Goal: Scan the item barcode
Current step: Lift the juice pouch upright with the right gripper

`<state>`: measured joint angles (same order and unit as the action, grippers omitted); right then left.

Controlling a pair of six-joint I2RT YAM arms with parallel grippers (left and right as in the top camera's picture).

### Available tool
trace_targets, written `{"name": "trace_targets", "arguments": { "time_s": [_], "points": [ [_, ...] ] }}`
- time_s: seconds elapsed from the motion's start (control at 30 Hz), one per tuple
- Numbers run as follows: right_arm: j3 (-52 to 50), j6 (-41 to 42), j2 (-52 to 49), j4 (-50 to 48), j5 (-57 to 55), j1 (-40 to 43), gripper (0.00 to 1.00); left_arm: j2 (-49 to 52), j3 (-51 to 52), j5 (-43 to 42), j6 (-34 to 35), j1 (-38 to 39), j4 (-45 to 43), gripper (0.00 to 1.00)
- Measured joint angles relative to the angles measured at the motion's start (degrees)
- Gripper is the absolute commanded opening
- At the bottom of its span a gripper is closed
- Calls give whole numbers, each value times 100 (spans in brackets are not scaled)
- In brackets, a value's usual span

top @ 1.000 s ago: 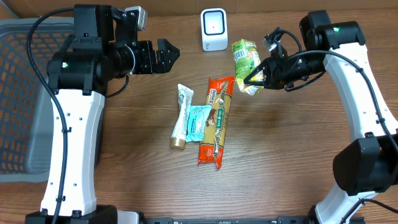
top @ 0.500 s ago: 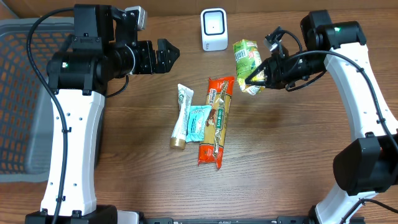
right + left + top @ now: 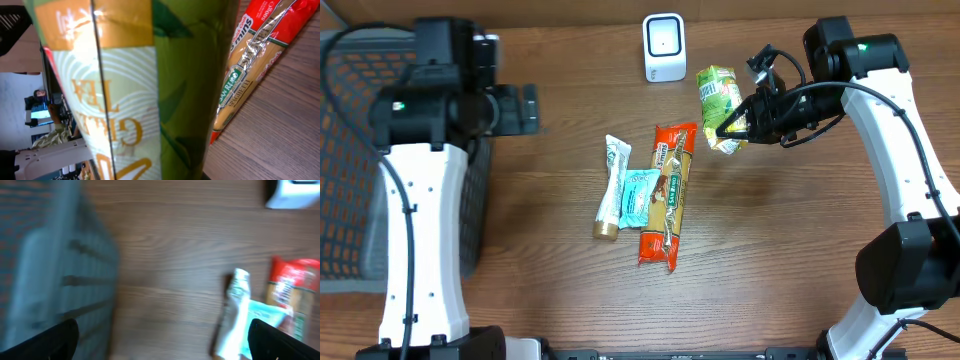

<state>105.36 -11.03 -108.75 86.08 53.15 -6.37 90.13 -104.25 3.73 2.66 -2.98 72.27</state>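
Far left of the frame, I see a grey plastic mesh basket [image 3: 350,150]. Beside it, my left gripper [image 3: 525,108] hangs wide open and empty. Upper right, my right gripper [image 3: 732,128] is clenched on the green foil tea packet [image 3: 718,95], just right of the small white box-shaped scanner [image 3: 664,47]. I judge the barcode is not yet presented to it.

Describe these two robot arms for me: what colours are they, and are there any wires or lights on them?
The left arm and right arm both have smooth white shells with chunky black joints. Thin black cables loop loosely along them, and a small green light glows near the top of each. The left end effector and right end effector have black fingers.
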Motion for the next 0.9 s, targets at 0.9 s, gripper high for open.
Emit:
{"name": "trace_targets", "arguments": {
  "time_s": [0.9],
  "points": [
    [2, 9, 0, -219, -553, -4, 4, 0, 0, -4, -605, -345, -72, 100]
  ]
}}
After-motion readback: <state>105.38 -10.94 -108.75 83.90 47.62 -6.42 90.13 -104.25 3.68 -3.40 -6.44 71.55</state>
